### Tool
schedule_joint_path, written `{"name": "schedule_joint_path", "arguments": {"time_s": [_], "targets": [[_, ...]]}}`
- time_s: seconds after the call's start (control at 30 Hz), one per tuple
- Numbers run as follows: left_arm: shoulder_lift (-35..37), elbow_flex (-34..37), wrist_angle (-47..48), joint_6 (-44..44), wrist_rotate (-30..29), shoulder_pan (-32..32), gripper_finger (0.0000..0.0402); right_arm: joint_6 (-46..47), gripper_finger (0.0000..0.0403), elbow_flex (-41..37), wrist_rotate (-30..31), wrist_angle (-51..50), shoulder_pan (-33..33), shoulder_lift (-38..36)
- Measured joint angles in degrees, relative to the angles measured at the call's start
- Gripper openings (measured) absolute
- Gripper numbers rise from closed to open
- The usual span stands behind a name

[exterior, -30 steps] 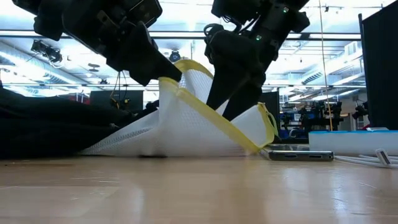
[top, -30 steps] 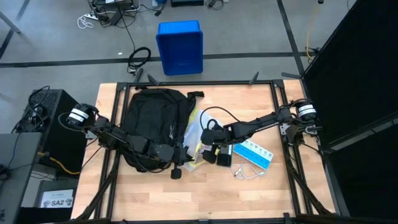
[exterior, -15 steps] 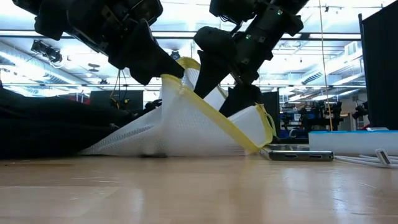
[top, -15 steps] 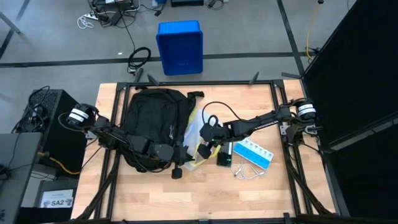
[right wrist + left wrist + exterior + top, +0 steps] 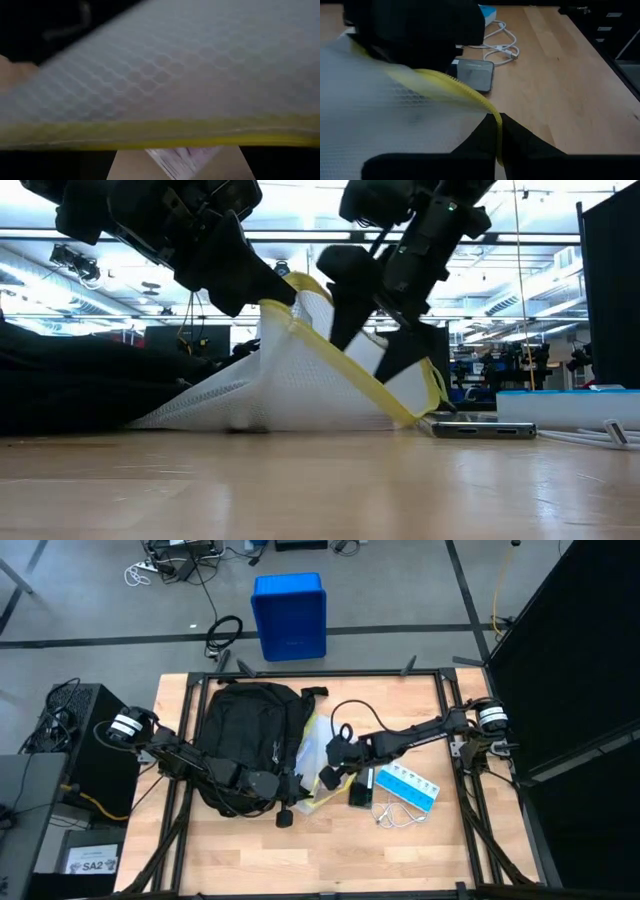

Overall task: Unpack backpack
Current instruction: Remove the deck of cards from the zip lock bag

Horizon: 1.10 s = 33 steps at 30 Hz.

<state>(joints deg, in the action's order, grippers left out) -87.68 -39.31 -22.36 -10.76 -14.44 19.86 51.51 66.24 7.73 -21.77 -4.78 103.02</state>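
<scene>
The black backpack (image 5: 245,725) lies at the table's far left. To its right, a white mesh pouch (image 5: 312,755) with a yellow zipper edge rises off the table like a tent (image 5: 300,385). Its lower side rests on the wood. My left gripper (image 5: 275,295) is shut on its top edge. My right gripper (image 5: 328,772) stands open at the pouch's right side, pointing steeply down. In the right wrist view the yellow edge (image 5: 165,132) runs across just ahead of its fingers. My left gripper pinches the pouch's yellow zipper edge (image 5: 496,131) between its two fingers at the raised top corner. It comes slanting down from the table's left. That corner hangs lifted and the mesh slopes down from it to the table. Whether my right gripper touches the pouch, I cannot tell.
A dark phone (image 5: 360,792) lies flat just right of the pouch, with a blue-and-white box (image 5: 410,785) and a coiled white cable (image 5: 395,812) beyond it. A blue bin (image 5: 290,615) stands on the floor past the far edge. Bare wood fills the near half.
My right gripper has rolled about its own axis and edged toward the pouch, staying open. My left gripper has kept the pouch's corner raised in the same place.
</scene>
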Motion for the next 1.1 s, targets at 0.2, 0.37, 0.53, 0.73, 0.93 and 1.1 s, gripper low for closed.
{"name": "schedule_joint_path", "arguments": {"time_s": [0.2,0.37,0.53,0.73,0.93,1.1], "targets": [[0.0,0.0,-0.1,0.0,-0.5,0.0,0.0,1.8,0.0388,0.0,0.5,-2.2,0.1,0.0],[0.0,0.0,-0.4,0.0,-0.6,0.0,0.0,0.7,0.0392,0.0,0.9,-1.5,0.0,0.0],[0.0,0.0,-0.6,0.1,-1.2,-0.2,0.0,-2.0,0.0398,3.2,-0.2,-0.9,-0.6,5.4],[0.0,0.0,0.3,-0.2,-1.0,-0.3,0.0,-6.2,0.0399,15.3,-1.9,-10.9,-1.6,15.9],[0.0,0.2,1.3,-0.4,-0.4,-0.2,0.0,-7.2,0.0397,22.3,-2.0,-19.5,-1.1,20.5],[0.1,0.1,1.5,-0.7,-0.8,-0.3,0.0,-4.7,0.0394,22.5,-2.4,-22.2,0.1,20.6]]}}
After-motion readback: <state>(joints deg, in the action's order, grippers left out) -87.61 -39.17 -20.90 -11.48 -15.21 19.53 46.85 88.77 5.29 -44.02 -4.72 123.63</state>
